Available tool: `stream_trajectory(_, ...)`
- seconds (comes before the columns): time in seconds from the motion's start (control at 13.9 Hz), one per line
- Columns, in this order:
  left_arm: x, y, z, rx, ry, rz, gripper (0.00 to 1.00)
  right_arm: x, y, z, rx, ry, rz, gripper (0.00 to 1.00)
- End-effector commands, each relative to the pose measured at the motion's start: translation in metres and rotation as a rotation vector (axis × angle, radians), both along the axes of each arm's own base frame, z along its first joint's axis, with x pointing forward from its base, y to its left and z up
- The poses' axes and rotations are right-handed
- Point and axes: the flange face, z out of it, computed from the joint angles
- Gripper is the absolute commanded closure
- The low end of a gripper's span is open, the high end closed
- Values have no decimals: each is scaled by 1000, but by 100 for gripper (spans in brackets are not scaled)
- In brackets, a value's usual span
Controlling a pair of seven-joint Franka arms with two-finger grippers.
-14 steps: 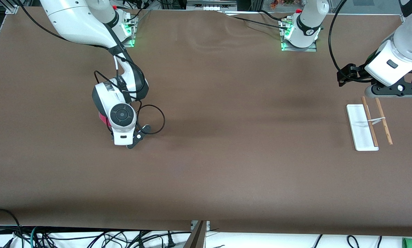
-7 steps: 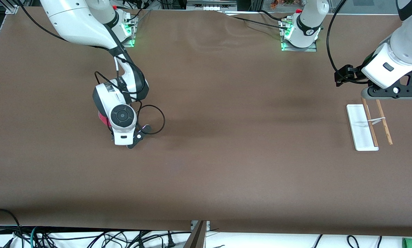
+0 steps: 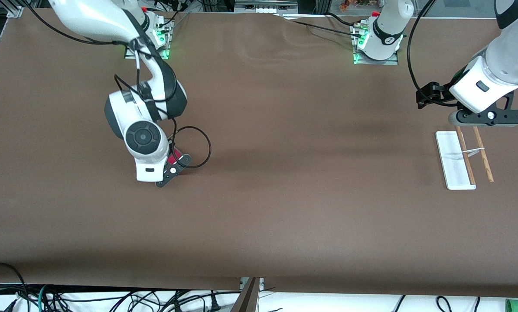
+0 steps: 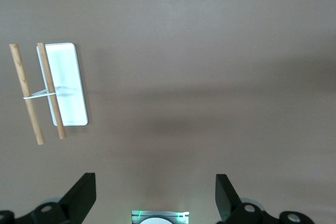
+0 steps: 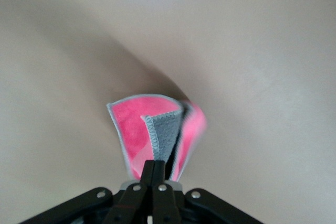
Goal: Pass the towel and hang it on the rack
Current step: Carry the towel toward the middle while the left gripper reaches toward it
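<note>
right gripper (image 5: 154, 174) has lifted, clamped on the towel (image 5: 152, 132), now hanging off the table (image 3: 285, 195) | left gripper (image 4: 155, 198) spread wide, drifted over the rack (image 3: 462, 158) at its end

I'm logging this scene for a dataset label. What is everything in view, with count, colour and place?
towel: one, pink and grey, hanging from the right hand, folded.
rack: one, white base with two light-brown rods, on the table toward the left arm's end.
table: one, brown.
right hand: shut on the towel, above the table toward the right arm's end.
left hand: open, waiting in the air near the rack.
</note>
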Motion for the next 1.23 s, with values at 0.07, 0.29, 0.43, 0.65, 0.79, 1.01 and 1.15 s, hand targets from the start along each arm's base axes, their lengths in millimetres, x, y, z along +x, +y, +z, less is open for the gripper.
stream_trajectory(0.07,3,-19,-2,-19,15,-47,0,-13,26,73,45,-25,-44,100)
stream_trajectory(0.29,3,-27,-7,-143,49,-37,0,-25,51,130,75,-43,-36,100)
stream_trajectory(0.43,10,-34,-18,-311,98,-25,0,-36,69,154,102,-55,-26,100)
stream_trajectory(0.65,24,-54,-46,-560,177,-83,0,-54,95,185,142,-75,-26,100)
stream_trajectory(0.79,39,-65,-71,-722,181,-159,0,-71,118,202,176,-95,-32,100)
stream_trajectory(1.01,54,-86,-95,-842,115,-276,0,-88,142,230,252,-127,17,100)
stream_trajectory(1.15,63,-97,-119,-1038,91,-369,0,-102,161,242,299,-135,58,100)
